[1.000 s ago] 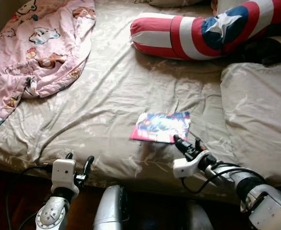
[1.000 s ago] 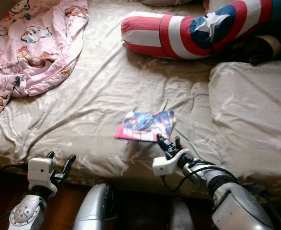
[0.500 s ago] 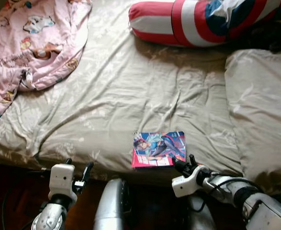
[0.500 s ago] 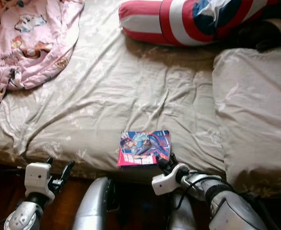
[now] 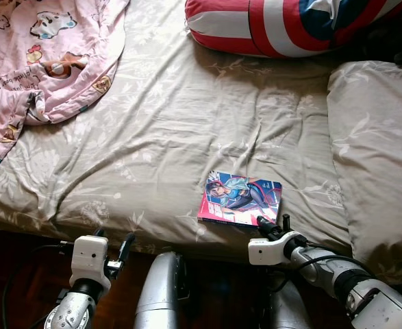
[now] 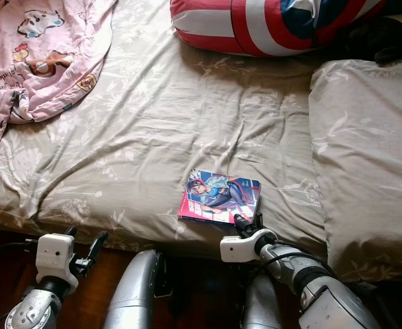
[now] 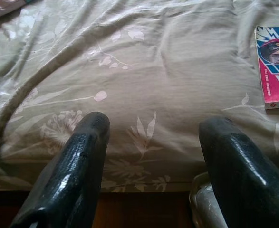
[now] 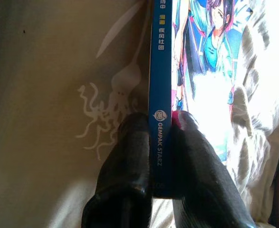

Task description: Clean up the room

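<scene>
Right hand [image 8: 160, 137]: pinching the comic book [image 5: 242, 199] spine at bed [image 5: 166, 130] edge, 6 o'clock.
Left hand [image 7: 153, 142]: spread, idle.
Progress: grasp made (book lifted, now set down); blanket [image 5: 43, 62] unsorted.

Home bedroom: bed [image 5: 173, 130] with beige floral sheet, pillow [image 5: 375, 157], pink cartoon blanket [image 5: 43, 62], striped bolster [image 5: 269, 27].

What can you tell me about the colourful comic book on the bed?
The thin comic book with a colourful cartoon cover and a blue spine lies flat, cover up, near the front edge of the beige flower-patterned bedsheet. Its cover shows drawn characters in blue and pink, and it looks like glossy paper. The right gripper pinches its near edge by the spine, one black finger on each side.
</scene>
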